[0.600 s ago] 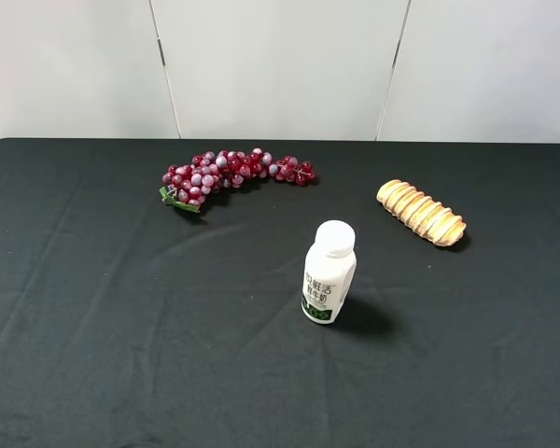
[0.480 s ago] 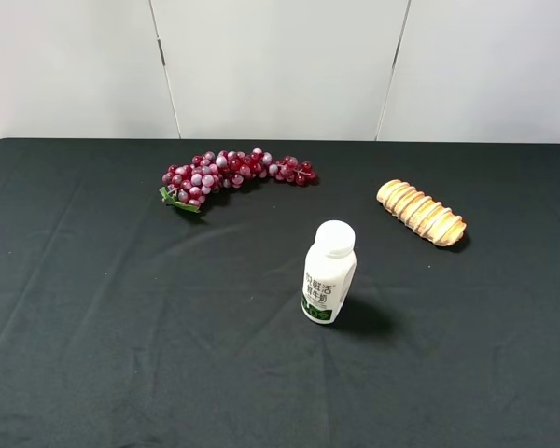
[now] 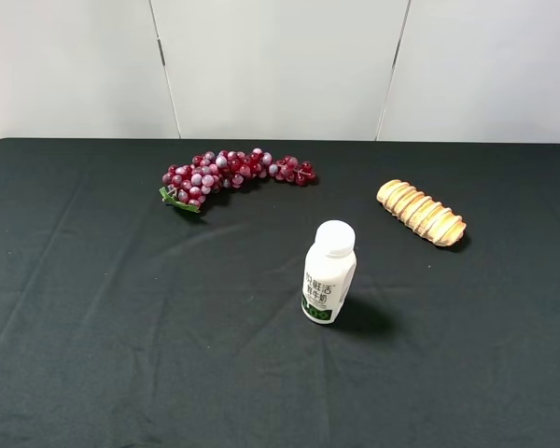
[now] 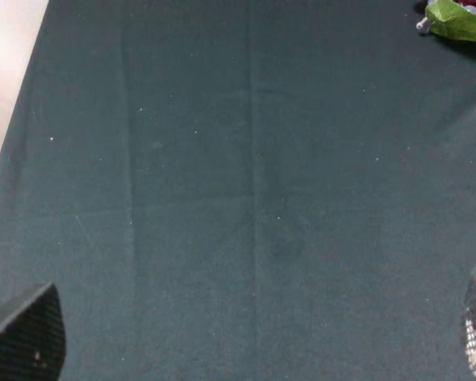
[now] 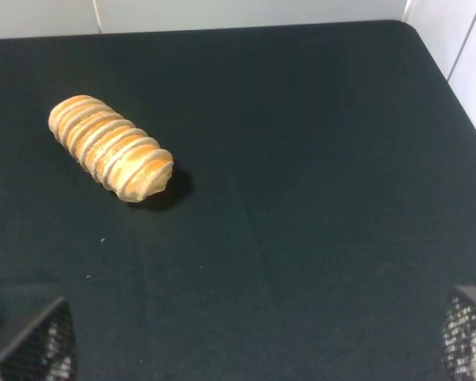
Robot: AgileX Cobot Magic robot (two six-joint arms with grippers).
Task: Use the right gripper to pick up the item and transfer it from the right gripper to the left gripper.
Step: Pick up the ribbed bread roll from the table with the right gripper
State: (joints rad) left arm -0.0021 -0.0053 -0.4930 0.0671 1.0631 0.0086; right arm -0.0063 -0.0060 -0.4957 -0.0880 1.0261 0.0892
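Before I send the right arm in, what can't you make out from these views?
- Exterior high: neither arm in frame, so no outside check on them.
- Left wrist: left gripper shows only fingertip corners, cut by the frame edge; grape bunch cut by the corner, mostly its leaf.
- Right wrist: right gripper likewise cropped; bread roll underside hidden.
- Exterior high: milk bottle label print too small to read.
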